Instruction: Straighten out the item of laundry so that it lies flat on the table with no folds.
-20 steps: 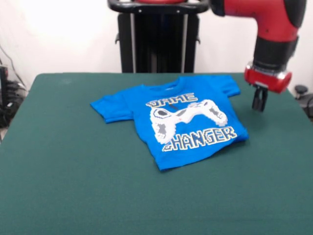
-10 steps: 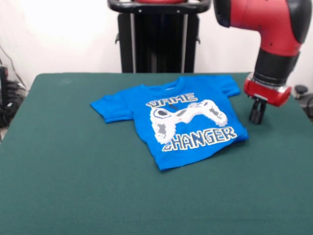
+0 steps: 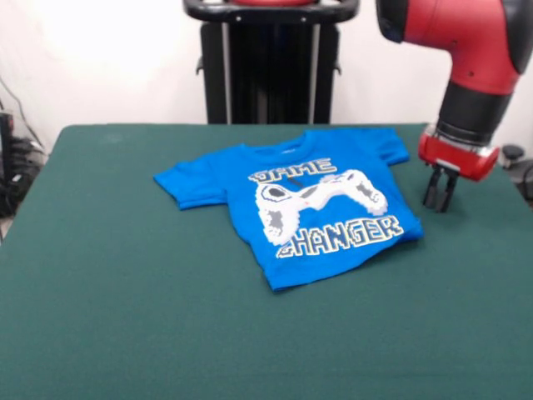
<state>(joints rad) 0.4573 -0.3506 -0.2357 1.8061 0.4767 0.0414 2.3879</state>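
Gripper: (image 3: 439,200) hangs from the red and black arm (image 3: 470,67), pointing down over bare table; the 2 fingers sit close together with nothing between them.
Shirt: (image 3: 308,208) blue, print side up, lying to the picture-left of the gripper; its nearest edge is near the fingers but apart from them.
Shirt lie: mostly spread, turned at an angle; 1 sleeve reaches away from the gripper, the other lies up near it; the hem corner below the gripper's level looks slightly lifted.
Table: (image 3: 125,317) green top, open on every side of the shirt and under the gripper.
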